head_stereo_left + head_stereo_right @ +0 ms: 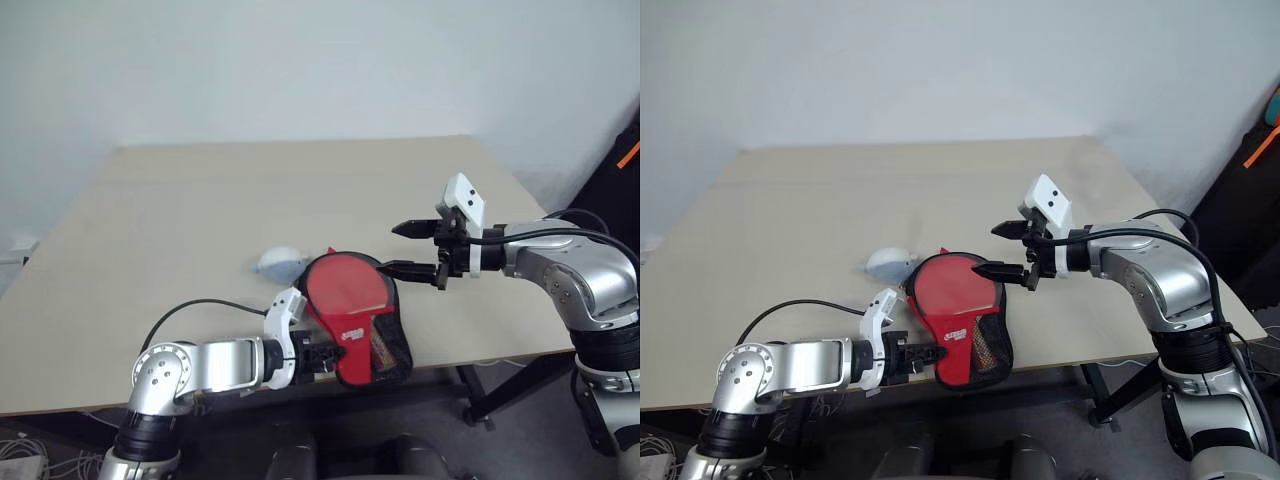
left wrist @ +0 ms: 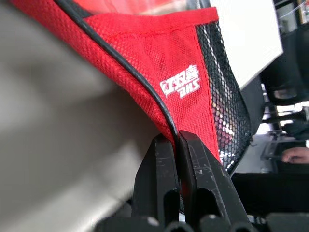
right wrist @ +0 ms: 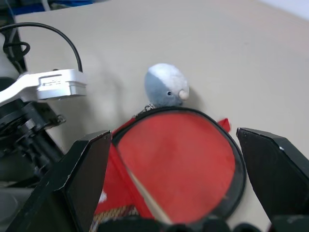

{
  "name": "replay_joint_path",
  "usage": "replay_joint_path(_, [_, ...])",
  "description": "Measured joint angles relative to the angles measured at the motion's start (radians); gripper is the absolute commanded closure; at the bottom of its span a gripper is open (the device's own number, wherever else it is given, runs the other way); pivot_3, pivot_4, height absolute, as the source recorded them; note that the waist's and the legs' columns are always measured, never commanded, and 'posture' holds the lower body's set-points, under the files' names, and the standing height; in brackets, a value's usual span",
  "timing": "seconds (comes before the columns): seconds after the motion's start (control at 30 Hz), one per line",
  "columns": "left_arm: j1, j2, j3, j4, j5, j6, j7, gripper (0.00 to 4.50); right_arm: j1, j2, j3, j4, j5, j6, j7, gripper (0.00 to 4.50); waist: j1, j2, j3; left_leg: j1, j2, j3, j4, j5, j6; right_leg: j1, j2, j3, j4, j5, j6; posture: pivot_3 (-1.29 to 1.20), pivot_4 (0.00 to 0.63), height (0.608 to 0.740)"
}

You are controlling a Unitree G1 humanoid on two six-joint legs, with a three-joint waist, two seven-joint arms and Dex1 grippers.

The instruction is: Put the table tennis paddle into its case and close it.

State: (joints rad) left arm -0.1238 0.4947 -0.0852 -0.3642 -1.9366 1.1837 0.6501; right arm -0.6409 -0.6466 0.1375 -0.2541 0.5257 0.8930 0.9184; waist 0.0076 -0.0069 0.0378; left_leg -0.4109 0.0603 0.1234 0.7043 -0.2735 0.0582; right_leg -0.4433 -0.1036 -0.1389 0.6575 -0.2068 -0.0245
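Observation:
The red case lies near the table's front edge, white logo and black mesh pocket facing up. Through the mesh shows a striped handle of the table tennis paddle; I cannot separate the rest of the paddle from the case. My left gripper is shut on the case's black edging at its near left side. Just above the case's round end, my right gripper hangs open, pointing left, with nothing between its fingers.
A whitish-grey round lump rests on the tan table, touching the case's far left rim. The table's front edge runs just under the case. Dark equipment with an orange strip stands off the table's right side.

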Motion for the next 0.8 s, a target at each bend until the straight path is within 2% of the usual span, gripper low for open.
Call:
replay_joint_path(0.23, [0.069, 0.17, -0.125, -0.123, -0.005, -0.151, -0.105, 4.48, 0.0, 0.006, 0.004, -0.001, 0.009, 0.014, 0.001, 0.0, 0.002, 0.001, 0.0, 0.0, 0.0, 0.001, 0.0, 0.0, 0.0, 0.0, 0.001, -0.001, 0.0, 0.0, 0.0, 0.0, 0.0, 0.706])
replay_joint_path(0.4, [0.081, 0.256, -0.167, -0.139, -0.005, -0.201, -0.171, 4.48, -0.001, 0.013, 0.01, 0.0, 0.012, 0.015, 0.002, 0.0, 0.002, 0.002, 0.001, 0.0, 0.0, 0.001, -0.001, 0.0, 0.0, -0.001, 0.001, 0.0, 0.0, -0.001, -0.001, 0.0, 0.0, 0.706])
replay_joint_path(0.57, [0.071, 0.296, -0.2, -0.138, -0.005, -0.214, -0.213, 4.48, -0.004, 0.015, 0.013, 0.003, 0.012, 0.014, 0.003, 0.0, 0.003, 0.003, 0.002, 0.0, 0.0, 0.001, -0.001, 0.0, 0.0, -0.001, 0.001, -0.001, 0.0, -0.001, -0.001, 0.0, 0.0, 0.706])
replay_joint_path(0.67, [0.062, 0.31, -0.209, -0.132, -0.006, -0.213, -0.235, 3.86, -0.005, 0.019, 0.015, 0.006, 0.012, 0.014, 0.003, 0.0, 0.002, 0.004, 0.003, 0.0, 0.0, 0.002, -0.002, 0.0, 0.0, -0.001, 0.001, 0.0, -0.001, -0.001, -0.001, 0.0, 0.0, 0.706])
replay_joint_path(0.8, [0.06, 0.361, -0.203, -0.121, -0.009, -0.199, -0.299, 2.53, -0.005, 0.021, 0.025, 0.007, 0.011, 0.014, 0.003, 0.0, 0.002, 0.004, 0.003, 0.0, 0.0, 0.002, -0.002, 0.0, 0.0, -0.002, 0.002, 0.0, -0.001, -0.001, -0.001, 0.0, 0.0, 0.706])
